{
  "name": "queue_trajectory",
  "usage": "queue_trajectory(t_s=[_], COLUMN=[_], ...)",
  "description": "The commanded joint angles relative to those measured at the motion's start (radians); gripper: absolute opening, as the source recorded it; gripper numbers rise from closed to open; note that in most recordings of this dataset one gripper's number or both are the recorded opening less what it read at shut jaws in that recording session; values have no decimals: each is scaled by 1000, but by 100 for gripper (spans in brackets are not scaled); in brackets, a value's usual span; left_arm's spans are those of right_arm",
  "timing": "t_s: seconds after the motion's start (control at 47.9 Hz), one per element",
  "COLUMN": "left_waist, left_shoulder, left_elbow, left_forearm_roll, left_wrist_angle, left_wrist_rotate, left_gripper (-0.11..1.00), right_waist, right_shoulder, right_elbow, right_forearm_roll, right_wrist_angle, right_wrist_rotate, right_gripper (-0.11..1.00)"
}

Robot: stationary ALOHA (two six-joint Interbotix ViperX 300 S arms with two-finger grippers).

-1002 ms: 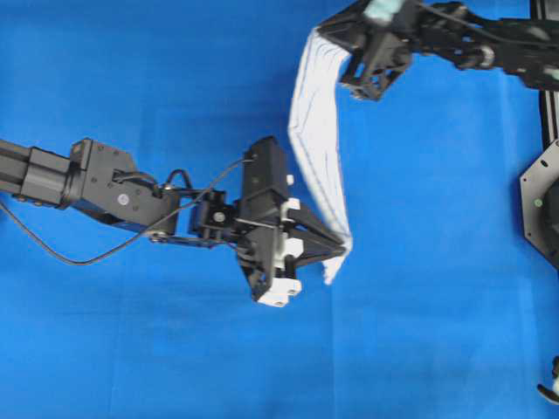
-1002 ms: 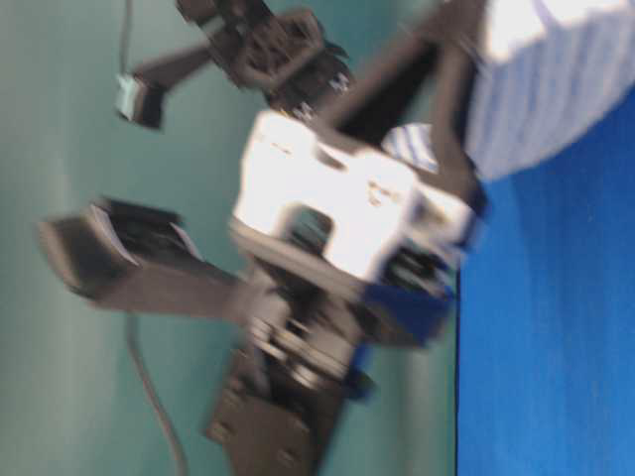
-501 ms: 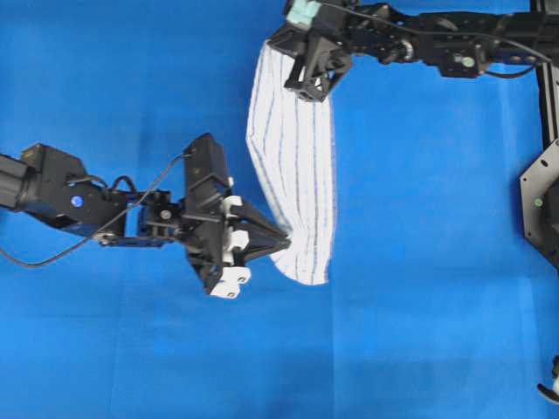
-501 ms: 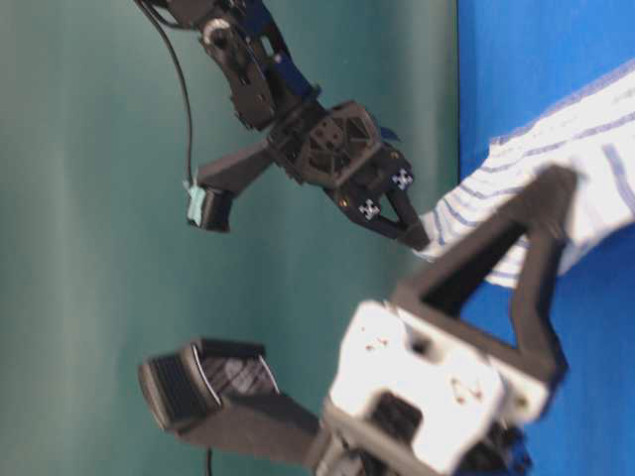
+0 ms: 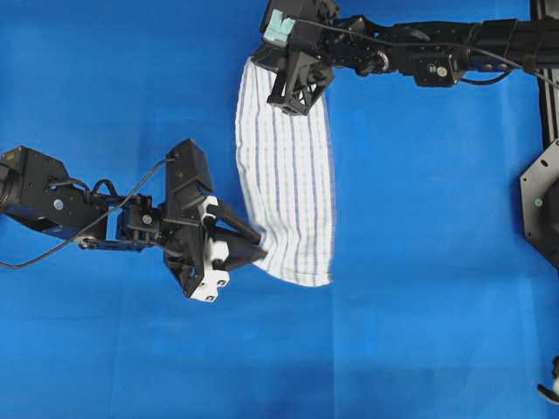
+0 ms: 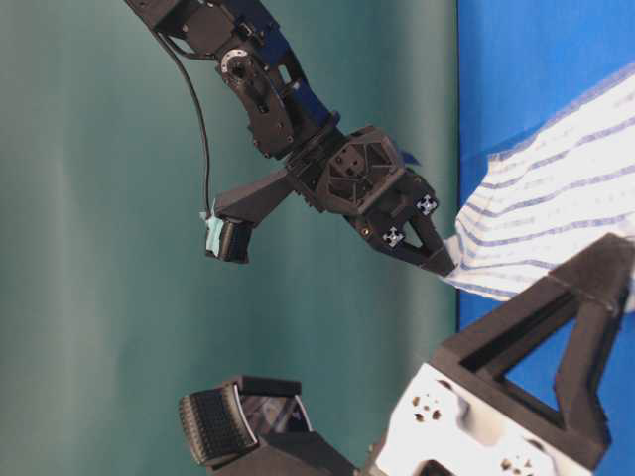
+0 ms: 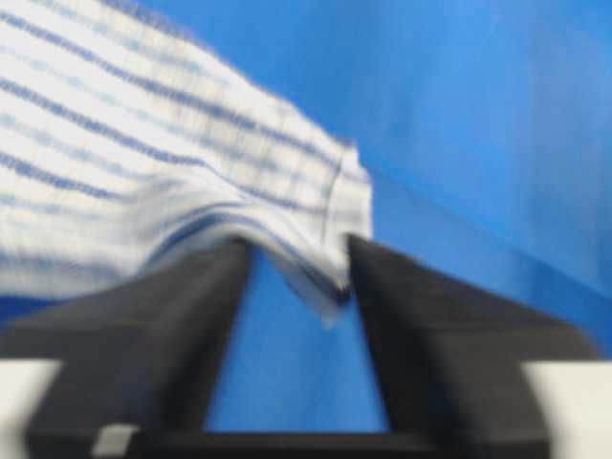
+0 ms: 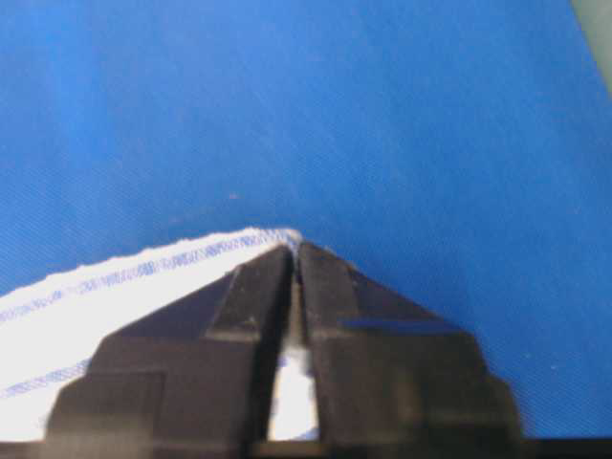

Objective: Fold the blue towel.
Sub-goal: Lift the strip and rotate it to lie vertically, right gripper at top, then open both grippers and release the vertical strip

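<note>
The blue towel (image 5: 288,192), white with thin blue stripes, hangs as a long folded strip over the blue table cover (image 5: 419,262). My left gripper (image 5: 258,253) sits at its near-left corner. In the left wrist view, that gripper (image 7: 298,253) is open, and the towel (image 7: 143,163) drapes its loose corner across the gap at the fingertips. My right gripper (image 5: 293,103) is at the far end of the strip. The right wrist view shows this gripper (image 8: 295,251) pinched shut on the towel's edge (image 8: 115,287). From table level, the right gripper (image 6: 446,266) holds the towel (image 6: 556,228) low.
The blue cover (image 5: 131,87) spreads all round the towel. A black frame and mount (image 5: 541,201) stand along the right edge. Beyond the table edge, the table-level view shows a teal wall (image 6: 99,198). The left arm's cable (image 5: 52,257) trails at the left.
Both arms carried the towel leftward and lowered it, so it now hangs flatter and wider over the cover. The left jaws have parted; the right jaws still pinch the edge.
</note>
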Motion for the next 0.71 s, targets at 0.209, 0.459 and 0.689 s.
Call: queue_trajectory(t_s=[0.209,0.459,0.689], left_waist=[-3,37,135], left_shoulder=[-61,-261,-408], left_elbow=[8,95,140], left_forearm_roll=[0,6,20], left_wrist_angle=[29,215,225], left_wrist_rotate=[9,17,109], left_gripper=[92,89,88], right_waist=[0,-2,-2], right_shoulder=[-57,-209,-357], right_elbow=[-17,20,123], right_forearm_roll=[-2,-34,-41], right_wrist_angle=[-3,28,38], right_wrist_rotate=[-9,-21,-31], right_gripper=[97,94,94])
